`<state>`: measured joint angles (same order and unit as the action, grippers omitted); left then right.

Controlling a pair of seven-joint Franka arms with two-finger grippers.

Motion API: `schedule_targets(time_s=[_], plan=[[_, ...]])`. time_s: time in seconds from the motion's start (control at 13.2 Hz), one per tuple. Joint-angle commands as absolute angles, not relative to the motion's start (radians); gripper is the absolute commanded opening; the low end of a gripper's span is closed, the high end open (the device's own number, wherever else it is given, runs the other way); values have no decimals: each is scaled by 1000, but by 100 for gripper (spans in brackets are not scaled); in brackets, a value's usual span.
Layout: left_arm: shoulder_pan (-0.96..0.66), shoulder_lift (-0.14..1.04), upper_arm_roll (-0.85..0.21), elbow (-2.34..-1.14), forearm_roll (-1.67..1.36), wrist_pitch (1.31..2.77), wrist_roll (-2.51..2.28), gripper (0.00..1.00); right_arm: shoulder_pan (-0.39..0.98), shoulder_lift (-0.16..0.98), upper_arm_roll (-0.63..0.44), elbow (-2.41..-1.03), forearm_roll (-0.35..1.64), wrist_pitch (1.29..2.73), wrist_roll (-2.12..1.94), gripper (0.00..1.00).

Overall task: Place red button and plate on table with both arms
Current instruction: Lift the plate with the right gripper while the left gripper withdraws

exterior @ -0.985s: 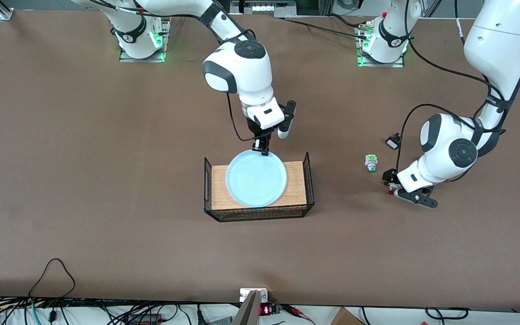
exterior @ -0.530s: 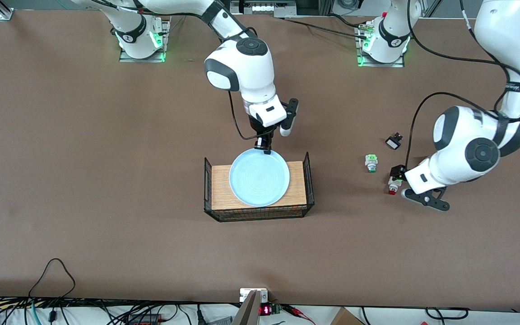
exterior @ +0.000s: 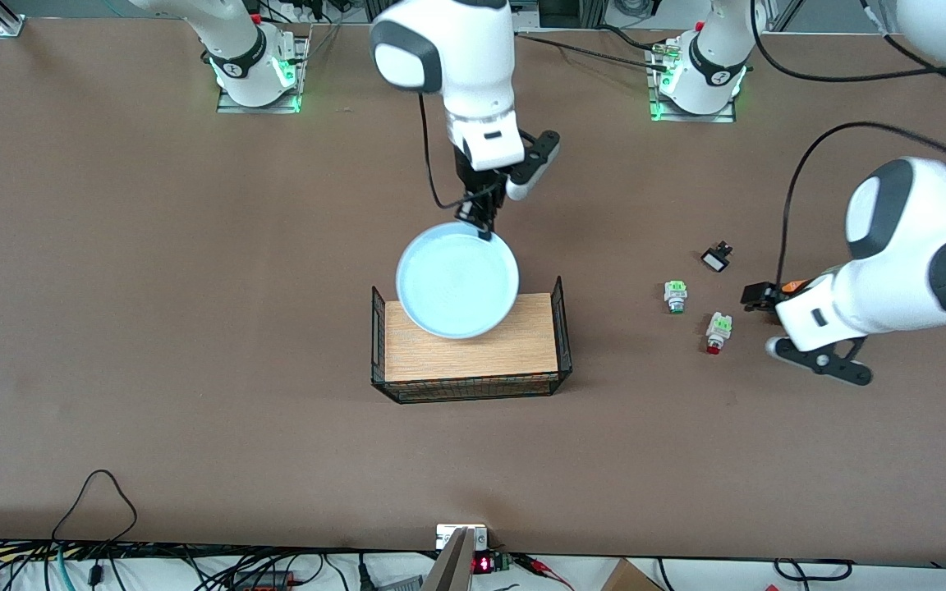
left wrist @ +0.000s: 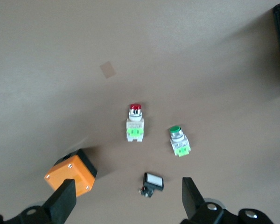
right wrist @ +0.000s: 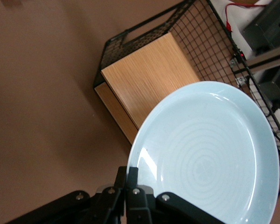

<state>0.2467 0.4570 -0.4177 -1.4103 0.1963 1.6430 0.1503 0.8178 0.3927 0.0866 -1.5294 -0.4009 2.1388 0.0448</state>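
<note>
The pale blue plate (exterior: 456, 281) hangs tilted in the air over the wooden tray (exterior: 473, 349). My right gripper (exterior: 481, 226) is shut on its rim; the right wrist view shows the plate (right wrist: 210, 154) pinched by this gripper (right wrist: 132, 179). The red button (exterior: 717, 331) lies on the brown table (exterior: 194, 287), red cap toward the front camera. My left gripper (exterior: 759, 295) is open and empty, up over the table beside the red button. In the left wrist view the red button (left wrist: 135, 123) lies below the open left gripper (left wrist: 127, 200).
A green-tipped switch (exterior: 675, 295) and a small black switch (exterior: 716, 258) lie near the red button. An orange box (left wrist: 71, 173) sits by one left finger. The tray has black wire ends (right wrist: 196, 42).
My right gripper has lifted the plate off the tray and toward the robots' bases. My left gripper has moved clear of the red button and risen toward the left arm's end.
</note>
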Motion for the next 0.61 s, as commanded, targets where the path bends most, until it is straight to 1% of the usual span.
schedule_targets(time_s=[0.0,0.08,0.15,0.23,0.3,0.38,0.45,0.53], plan=[[245,407,-442,-1318,172,1493,152,100,789,315,71,-1558,-407,1981,87,0],[247,382,-445,-1293,172,1444,138,100,764,296,71,-1565,-407,1935,87,0],[245,346,-436,-1293,167,1416,124,100,740,276,69,-1584,-407,1895,89,0],[223,284,-422,-1317,150,1416,101,100,707,255,69,-1609,-411,1870,90,0],[201,240,-381,-1354,128,1416,66,100,677,238,69,-1636,-413,1862,92,0],[181,176,-318,-1411,65,1430,25,100,639,217,69,-1678,-416,1862,98,0],[146,120,-261,-1484,25,1483,17,100,602,203,69,-1713,-416,1867,115,0],[88,62,-182,-1568,23,1571,15,100,568,198,69,-1744,-419,1870,129,0]])
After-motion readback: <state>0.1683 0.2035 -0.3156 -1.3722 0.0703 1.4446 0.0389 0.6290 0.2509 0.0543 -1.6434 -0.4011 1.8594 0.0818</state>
